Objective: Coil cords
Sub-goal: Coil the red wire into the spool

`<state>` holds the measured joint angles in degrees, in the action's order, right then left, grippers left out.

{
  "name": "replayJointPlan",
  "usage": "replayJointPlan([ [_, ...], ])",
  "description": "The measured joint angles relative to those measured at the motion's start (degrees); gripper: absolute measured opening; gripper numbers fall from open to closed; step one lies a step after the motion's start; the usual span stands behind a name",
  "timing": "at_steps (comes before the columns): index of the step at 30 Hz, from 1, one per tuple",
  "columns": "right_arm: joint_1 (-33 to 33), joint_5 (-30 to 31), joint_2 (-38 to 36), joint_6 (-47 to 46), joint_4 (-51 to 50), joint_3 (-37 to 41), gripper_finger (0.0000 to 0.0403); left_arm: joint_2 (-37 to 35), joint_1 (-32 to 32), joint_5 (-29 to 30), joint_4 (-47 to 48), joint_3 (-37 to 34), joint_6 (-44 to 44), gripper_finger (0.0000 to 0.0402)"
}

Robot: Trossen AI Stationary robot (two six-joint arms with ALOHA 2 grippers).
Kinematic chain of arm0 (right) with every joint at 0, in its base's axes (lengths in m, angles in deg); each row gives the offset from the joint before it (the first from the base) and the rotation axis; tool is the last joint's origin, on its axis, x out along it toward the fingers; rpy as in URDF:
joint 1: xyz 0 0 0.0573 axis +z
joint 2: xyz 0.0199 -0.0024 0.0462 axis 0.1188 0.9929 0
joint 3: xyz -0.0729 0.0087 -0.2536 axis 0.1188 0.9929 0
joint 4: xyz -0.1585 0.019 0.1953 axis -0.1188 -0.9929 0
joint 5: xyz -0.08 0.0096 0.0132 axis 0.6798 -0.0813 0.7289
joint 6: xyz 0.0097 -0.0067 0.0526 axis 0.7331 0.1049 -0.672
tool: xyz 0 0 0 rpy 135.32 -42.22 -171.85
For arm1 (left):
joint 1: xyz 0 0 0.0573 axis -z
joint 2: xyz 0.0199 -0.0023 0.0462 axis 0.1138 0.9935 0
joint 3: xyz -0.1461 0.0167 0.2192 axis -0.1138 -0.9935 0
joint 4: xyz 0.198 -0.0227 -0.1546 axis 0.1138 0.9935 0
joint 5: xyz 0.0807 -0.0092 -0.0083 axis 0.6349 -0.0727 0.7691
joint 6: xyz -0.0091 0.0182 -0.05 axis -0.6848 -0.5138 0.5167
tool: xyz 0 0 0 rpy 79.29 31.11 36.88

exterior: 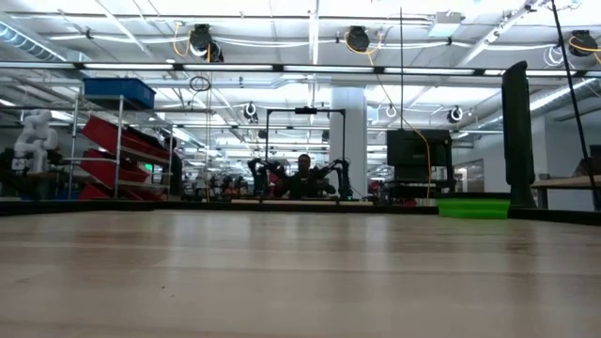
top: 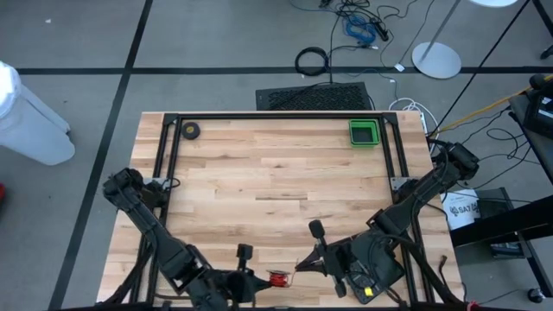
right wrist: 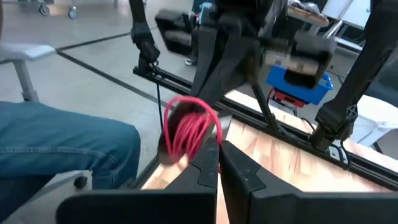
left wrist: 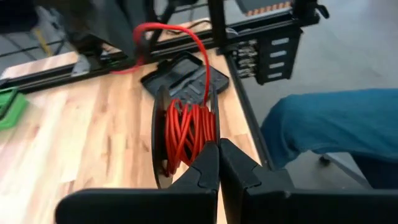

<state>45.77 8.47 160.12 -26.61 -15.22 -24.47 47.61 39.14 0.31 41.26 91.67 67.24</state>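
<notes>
You had both arms raised over the near edge of the tabletop (top: 276, 173). Your left gripper (left wrist: 218, 163) had its fingers pressed together, clamped on the black reel (left wrist: 163, 140) wound with red cord (left wrist: 189, 130), which was held up in the air above that near edge. Your right gripper (right wrist: 218, 163) sat just beside the reel with its fingers pressed together too; I couldn't tell whether they pinched the loose cord looping off the spool.

Overhead, table-level, two close, perhaps opposed wrist views.
</notes>
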Motion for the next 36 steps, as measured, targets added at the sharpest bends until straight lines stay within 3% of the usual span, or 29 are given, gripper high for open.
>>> replayJointPlan([
  [7, -0.20, -0.21, 0.12, 0.76, 3.27, 0.00, 0.0000, 1.79, -2.39, -5.11, -1.42, 0.00, -2.83, 0.0002],
  [13, -0.71, -0.82, 1.84, 2.16, 5.04, 0.02, 0.0000, 3.76, -3.43, -9.35, -7.10, 0.00, -12.15, 0.0002],
  [19, -1.49, -4.84, 2.14, 1.56, 6.76, 0.02, 0.0000, 4.74, -3.58, -11.12, -12.93, 0.00, -22.73, 0.0002],
  [36, -5.83, -15.99, 7.79, -1.46, 13.66, 0.02, 0.0000, 5.05, -2.50, -15.62, -16.10, -0.02, -34.72, 0.0002],
])
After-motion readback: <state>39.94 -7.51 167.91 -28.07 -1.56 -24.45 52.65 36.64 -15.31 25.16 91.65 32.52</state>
